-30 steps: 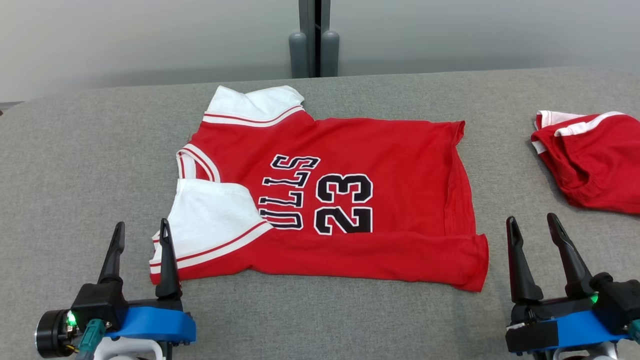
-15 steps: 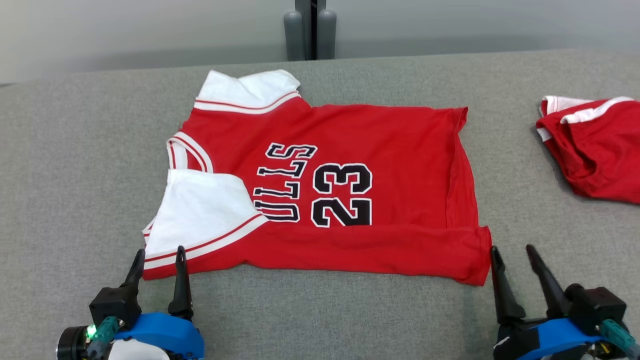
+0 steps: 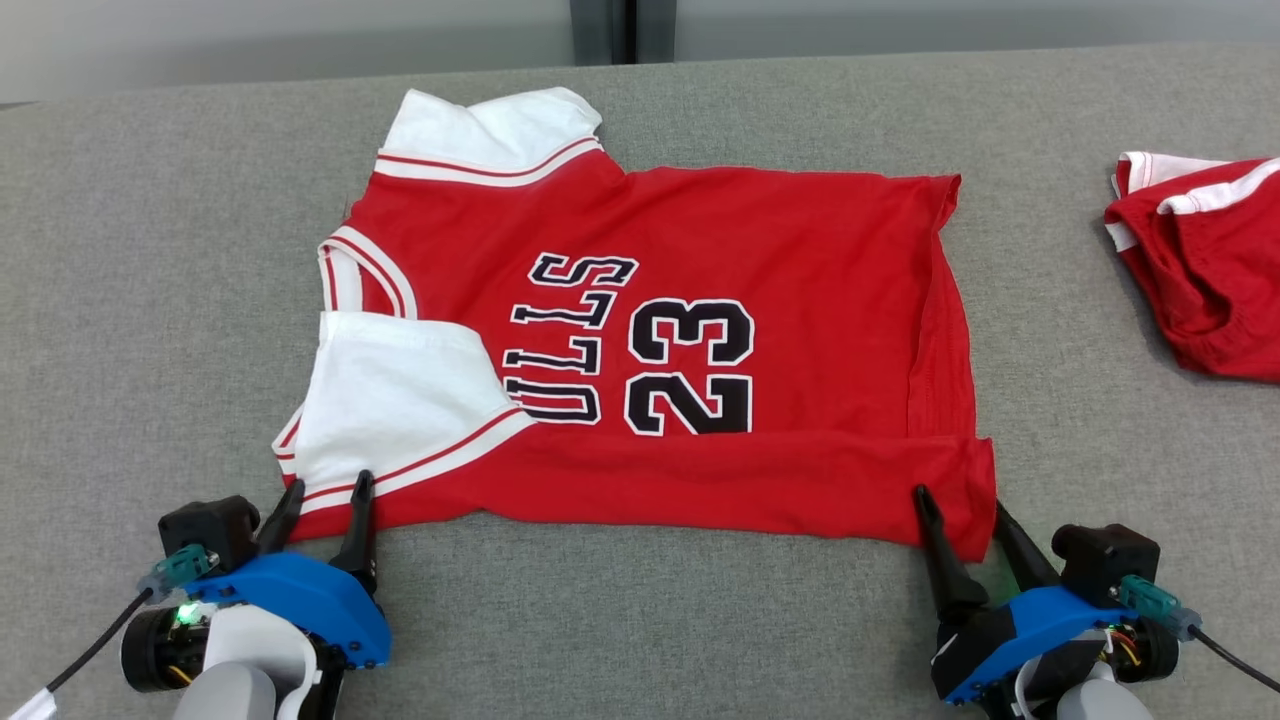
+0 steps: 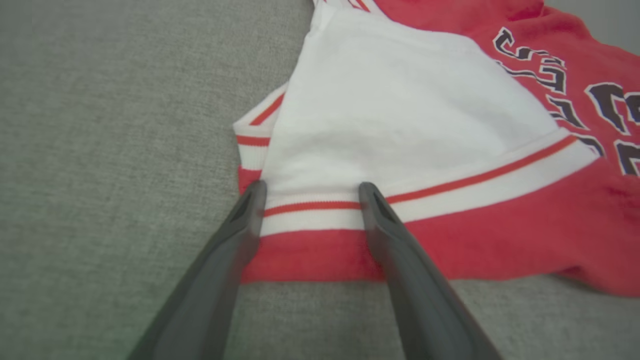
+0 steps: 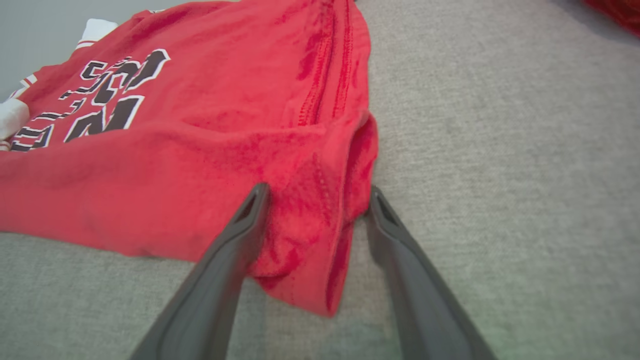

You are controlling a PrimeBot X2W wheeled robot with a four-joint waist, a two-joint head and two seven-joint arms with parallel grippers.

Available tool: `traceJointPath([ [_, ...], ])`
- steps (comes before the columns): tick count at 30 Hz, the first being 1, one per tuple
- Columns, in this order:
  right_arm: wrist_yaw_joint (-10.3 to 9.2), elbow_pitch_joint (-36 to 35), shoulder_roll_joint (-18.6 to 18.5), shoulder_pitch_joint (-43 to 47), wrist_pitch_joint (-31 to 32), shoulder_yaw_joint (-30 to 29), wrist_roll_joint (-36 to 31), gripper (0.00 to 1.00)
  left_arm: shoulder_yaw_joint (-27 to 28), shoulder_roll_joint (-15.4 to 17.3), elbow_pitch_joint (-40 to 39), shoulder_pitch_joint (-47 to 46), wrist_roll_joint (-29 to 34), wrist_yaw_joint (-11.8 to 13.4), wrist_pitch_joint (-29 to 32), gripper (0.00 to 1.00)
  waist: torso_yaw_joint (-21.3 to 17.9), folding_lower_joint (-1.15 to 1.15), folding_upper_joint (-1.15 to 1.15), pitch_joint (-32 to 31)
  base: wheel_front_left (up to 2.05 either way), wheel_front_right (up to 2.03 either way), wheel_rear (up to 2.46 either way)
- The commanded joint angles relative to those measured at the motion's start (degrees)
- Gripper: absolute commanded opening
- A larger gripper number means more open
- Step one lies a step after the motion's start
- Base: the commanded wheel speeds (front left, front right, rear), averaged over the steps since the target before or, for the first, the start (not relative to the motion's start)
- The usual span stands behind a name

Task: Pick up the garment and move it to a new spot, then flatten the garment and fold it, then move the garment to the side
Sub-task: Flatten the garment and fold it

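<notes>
Straddling near corners of the garment (image 3: pixel 800 250) on the grey table (image 3: pixel 150 250), both jaws wide open, holding nothing.

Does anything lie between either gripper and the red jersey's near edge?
Nothing visible does. The left gripper, fingers open, straddles the white-sleeve corner of the red number-23 jersey; the right gripper, fingers open, straddles its near hem corner on the grey fabric table.

Free tabletop (image 3: pixel 150 300) L, 2nd garment (image 3: pixel 1205 270) R
</notes>
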Motion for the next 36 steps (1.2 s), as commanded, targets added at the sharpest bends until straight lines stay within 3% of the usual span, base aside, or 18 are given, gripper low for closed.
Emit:
traceJointPath([
  [1,0.03,1.4,-0.1,-0.6,1.0,1.0,0.8,0.09,-1.5,-0.4,3.5,1.4,-1.4,-0.7,4.4,0.65,-0.1,0.01,0.01,0.1,0.00,0.00,0.00],
  [2,0.04,1.7,0.0,-0.7,1.2,1.1,0.9,0.00,-1.6,-0.5,3.2,1.2,-2.1,-0.9,4.6,0.31,-0.1,0.01,0.01,0.1,0.00,0.00,0.00],
  [3,0.04,1.7,-0.1,-0.9,1.2,1.3,1.2,0.00,-1.8,-0.1,3.0,1.1,-2.1,-1.1,4.8,0.00,-0.2,0.01,0.01,0.1,0.00,0.00,0.00],
  [8,0.02,1.3,-0.8,-0.7,1.1,1.2,2.2,0.00,-1.9,1.6,2.5,1.4,-1.3,-0.5,4.2,0.00,-0.1,0.01,0.01,-0.6,0.00,0.00,0.00],
  [19,0.02,-1.3,-2.0,1.7,0.5,1.0,3.5,0.00,-2.7,2.0,0.4,4.5,-0.5,1.4,4.3,0.00,0.3,0.01,0.01,-3.1,0.00,0.00,0.00],
  [32,-0.01,-9.6,-4.0,13.5,5.7,-1.8,3.1,0.00,-2.0,2.3,-10.9,17.3,-2.5,4.9,9.8,0.00,4.2,0.01,0.01,-9.0,0.00,0.00,0.00],
  [36,-0.02,-10.9,-3.6,16.3,7.6,-3.1,3.1,0.00,-3.0,1.9,-13.7,17.8,-1.3,5.3,8.3,0.00,5.0,0.01,0.01,-10.0,0.00,0.00,0.00],
])
